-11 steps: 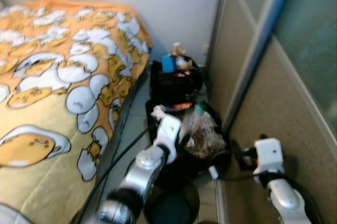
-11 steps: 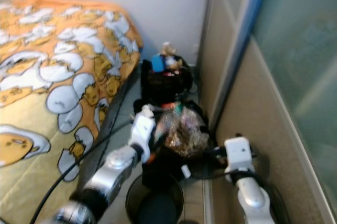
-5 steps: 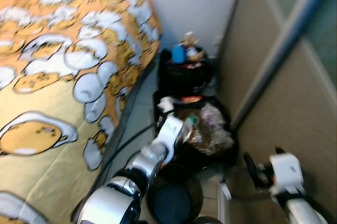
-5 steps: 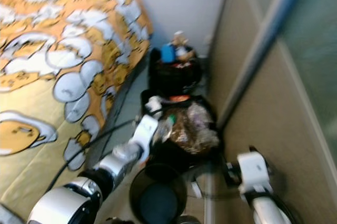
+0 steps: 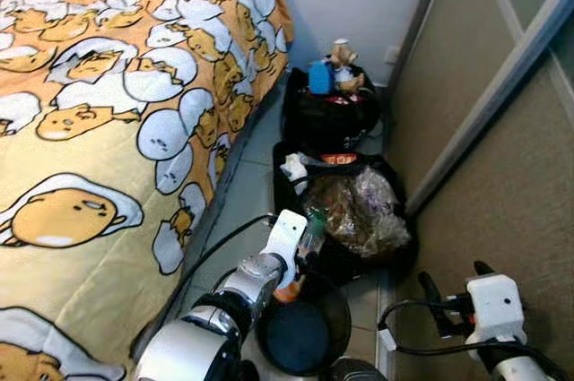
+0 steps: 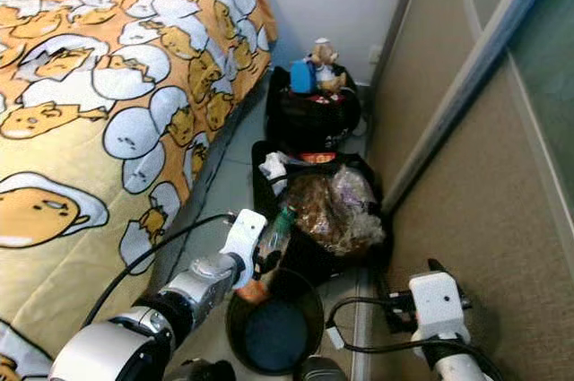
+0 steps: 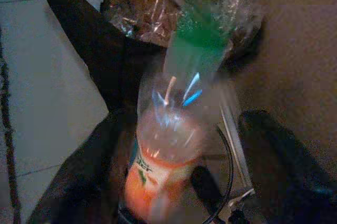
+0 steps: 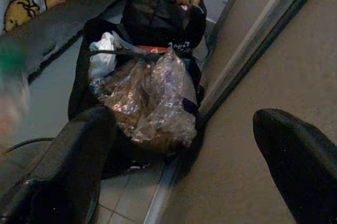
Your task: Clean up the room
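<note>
Between bed and wall panel, left gripper (image 5: pixel 300 260) has just let go of clear plastic bottle (image 7: pixel 171 145) with green cap and orange label, fingers open at its sides. Bottle tilted, orange base over rim of round black bin (image 5: pixel 305 336), cap end toward black bag (image 6: pixel 359 246) stuffed with crinkled plastic wrappers. Left wrist view shows bottle blurred, label partly readable; head views show just its cap and orange end. Right gripper (image 8: pixel 174 161) low near panel, fingers spread wide, empty. Second black bag (image 5: pixel 327 116) with blue item beyond.

Tiled floor (image 5: pixel 247 193), black bags (image 5: pixel 345 211), bin (image 5: pixel 300 336)
</note>
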